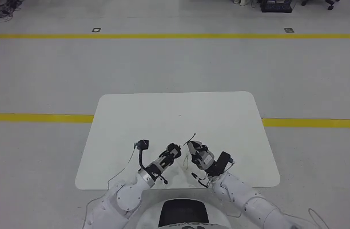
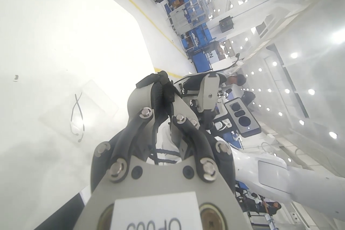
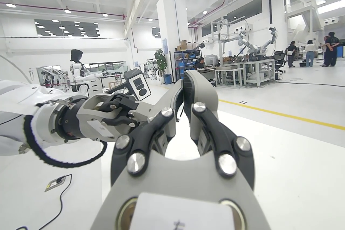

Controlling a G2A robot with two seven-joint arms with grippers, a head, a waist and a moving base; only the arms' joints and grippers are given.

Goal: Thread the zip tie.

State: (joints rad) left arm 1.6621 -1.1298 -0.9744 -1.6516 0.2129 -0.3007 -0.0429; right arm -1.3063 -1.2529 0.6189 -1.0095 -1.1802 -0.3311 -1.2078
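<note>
Rising from the closed tips of the right gripper [image 3: 183, 85], the zip tie [image 1: 191, 138] is only partly in sight: a longer end pokes out one side of the fingers and a shorter end out the other, toward the left gripper, while the rest is buried between the pads. Whether a head or a loop sits there cannot be made out. What shows is a very thin black strip, slightly curved, held in the air above the near part of the white table [image 1: 163, 114]. The right gripper's jaws are pressed together, pinching that strip. Just beside it, tips almost meeting it, is the left gripper [image 2: 161, 85]. Its 2 fingers are also drawn tight against each other, with something dark at their ends. Whether that is the strip or only the black pad material is hard to tell, and in the right wrist view its fingertips are hidden behind the right gripper's own finger. Both grippers hang over the table's near edge, close to the middle. Nearer the robot on the table, in the left wrist view, 2 thin dark strands [image 2: 76, 117] lie crossed within a faint clear rectangle; what they are is not plain. Beyond the table, 2 yellow lines [image 1: 175, 36] cross the floor.
</note>
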